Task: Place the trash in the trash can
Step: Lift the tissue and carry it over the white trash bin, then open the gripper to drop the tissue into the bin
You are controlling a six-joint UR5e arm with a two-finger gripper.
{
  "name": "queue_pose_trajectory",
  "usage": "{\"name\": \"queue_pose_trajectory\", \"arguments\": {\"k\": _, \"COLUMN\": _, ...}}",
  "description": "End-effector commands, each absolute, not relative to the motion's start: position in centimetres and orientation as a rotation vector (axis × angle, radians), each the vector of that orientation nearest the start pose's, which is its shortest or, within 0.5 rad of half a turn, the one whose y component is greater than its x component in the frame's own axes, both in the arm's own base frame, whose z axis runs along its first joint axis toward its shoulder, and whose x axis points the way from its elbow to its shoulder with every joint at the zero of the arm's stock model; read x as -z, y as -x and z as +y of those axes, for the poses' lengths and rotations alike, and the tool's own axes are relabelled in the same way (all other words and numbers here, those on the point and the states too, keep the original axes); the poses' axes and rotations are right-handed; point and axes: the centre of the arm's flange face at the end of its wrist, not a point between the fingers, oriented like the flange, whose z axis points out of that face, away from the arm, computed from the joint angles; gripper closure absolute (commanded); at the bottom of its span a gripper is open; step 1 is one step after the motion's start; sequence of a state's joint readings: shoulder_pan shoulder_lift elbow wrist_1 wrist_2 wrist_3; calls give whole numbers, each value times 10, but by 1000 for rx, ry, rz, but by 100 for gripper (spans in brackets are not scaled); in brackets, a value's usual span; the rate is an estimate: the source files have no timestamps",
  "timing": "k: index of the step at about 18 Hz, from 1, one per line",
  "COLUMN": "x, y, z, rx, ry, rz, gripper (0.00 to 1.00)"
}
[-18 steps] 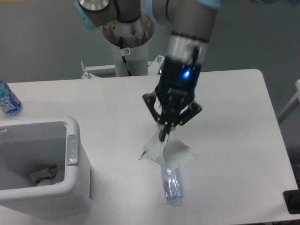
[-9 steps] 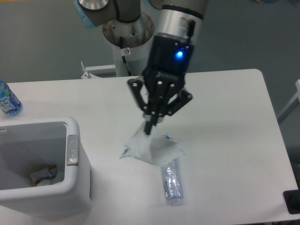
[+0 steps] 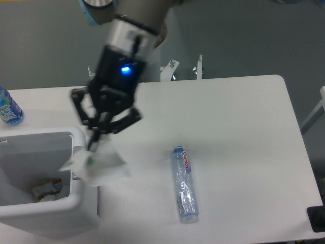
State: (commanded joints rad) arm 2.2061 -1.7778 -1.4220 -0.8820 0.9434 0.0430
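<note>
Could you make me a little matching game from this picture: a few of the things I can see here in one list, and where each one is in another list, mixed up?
Things:
1. crumpled white paper-like wrapper
2. long clear crinkled plastic bottle with blue cap
3. blue-labelled, blue-tinted bottle
4. large white plastic rectangular bin

Places:
A. at the table's far left edge
B. lying flat on the table, right of the bin
C. hanging from the two-finger gripper over the bin's rim
D. at the table's front left corner

Pairs: 1-C, 2-B, 3-A, 4-D

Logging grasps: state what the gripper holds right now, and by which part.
The gripper holds the crumpled white wrapper, pinched at its top edge, the rest hanging below.
</note>
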Motion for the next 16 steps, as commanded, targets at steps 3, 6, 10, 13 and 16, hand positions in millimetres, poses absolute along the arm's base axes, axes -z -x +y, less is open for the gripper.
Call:
{"name": "queue_pose_trajectory", "arguments": {"k": 3, "x": -541, "y": 184, "z": 620, "rx": 474, "ry": 2296, "rz": -380, "gripper": 100}}
{"name": "queue_pose_trajectory", "arguments": {"k": 6, "x": -527, "y": 171, "z": 633, "rx": 485, "ry": 2305, "rz": -344, "gripper": 88}}
{"name": "queue_pose_trajectory", "arguments": {"k": 10, "x": -518, "y": 169, "z": 640, "rx": 493, "ry": 2316, "rz": -330, "gripper": 26}}
{"name": "queue_pose_trajectory", "arguments": {"k": 13, "x": -524, "y": 169, "z": 637, "rx": 484, "ry": 2310, "rz": -324, "gripper": 0}}
{"name": "queue_pose_trajectory", "arguments": {"k": 16, "x": -529, "y": 174, "z": 635, "rx": 474, "ry": 2301, "rz": -329, "gripper": 0}}
